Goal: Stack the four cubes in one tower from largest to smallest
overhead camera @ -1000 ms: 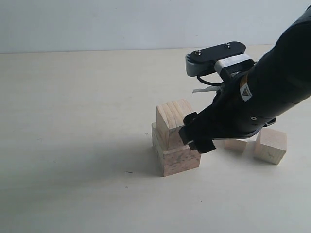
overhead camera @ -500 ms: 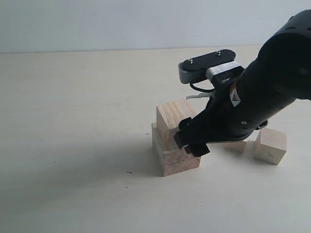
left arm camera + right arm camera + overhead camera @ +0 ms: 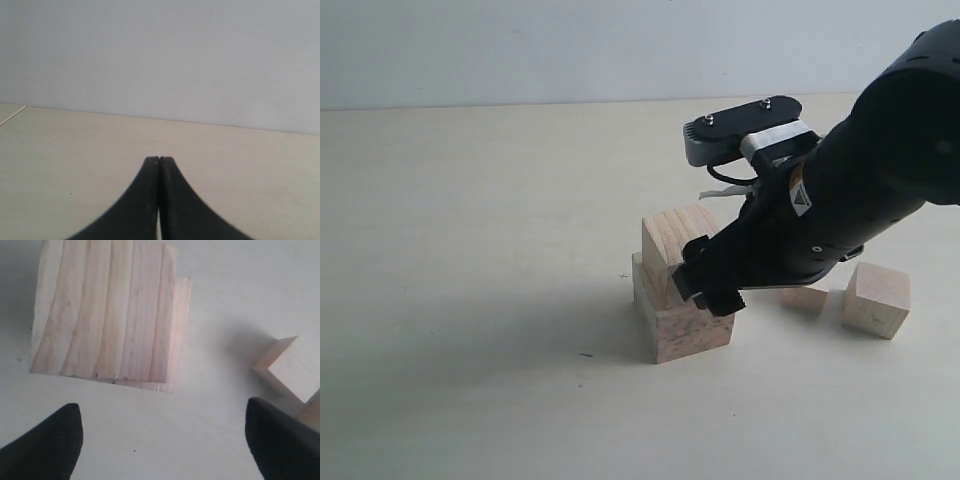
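Two pinkish-tan cubes form a short stack: the largest cube (image 3: 688,328) lies on the table and a second cube (image 3: 672,248) sits on it, shifted toward its back left. From above, the upper cube (image 3: 100,310) covers most of the base cube (image 3: 181,330). Two paler small cubes lie to the right: one (image 3: 876,298) stands free, the other (image 3: 806,298) is partly hidden behind the arm. My right gripper (image 3: 712,286) hangs open beside the stack's right front, with only table between its fingers (image 3: 50,440). My left gripper (image 3: 159,160) is shut and empty.
A pale tabletop (image 3: 470,250) runs back to a light wall (image 3: 570,50). In the right wrist view a small cube (image 3: 290,367) lies close to one finger. The left arm does not show in the exterior view.
My right arm has shifted a little left, closer to the stack, with its jaws staying wide. The cubes have not moved.
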### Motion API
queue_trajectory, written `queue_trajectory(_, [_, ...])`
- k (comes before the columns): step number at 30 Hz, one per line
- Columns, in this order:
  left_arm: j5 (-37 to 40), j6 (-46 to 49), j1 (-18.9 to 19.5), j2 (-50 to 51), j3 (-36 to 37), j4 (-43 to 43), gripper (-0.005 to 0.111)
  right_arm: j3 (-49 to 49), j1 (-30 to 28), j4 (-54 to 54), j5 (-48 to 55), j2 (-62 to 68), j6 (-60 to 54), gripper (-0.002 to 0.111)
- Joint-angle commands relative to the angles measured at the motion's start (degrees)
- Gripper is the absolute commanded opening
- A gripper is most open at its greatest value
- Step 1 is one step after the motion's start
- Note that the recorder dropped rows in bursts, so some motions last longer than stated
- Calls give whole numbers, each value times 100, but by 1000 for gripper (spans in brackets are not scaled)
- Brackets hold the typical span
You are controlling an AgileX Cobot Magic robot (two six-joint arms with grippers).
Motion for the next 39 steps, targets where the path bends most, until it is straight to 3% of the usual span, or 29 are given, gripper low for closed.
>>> queue_trajectory(1, [-4, -10, -38, -38, 21, -32, 0, 21, 4, -79, -238, 5, -44, 82])
queue_trajectory(16, [-4, -10, -38, -38, 21, -32, 0, 21, 4, -187, 70, 5, -16, 82])
queue_trajectory(26, [-4, 1, -38, -38, 21, -32, 0, 21, 4, -682, -264, 5, 357, 82])
queue_trajectory(39, [-4, -12, -38, -38, 21, -32, 0, 21, 4, -263, -508, 5, 209, 82])
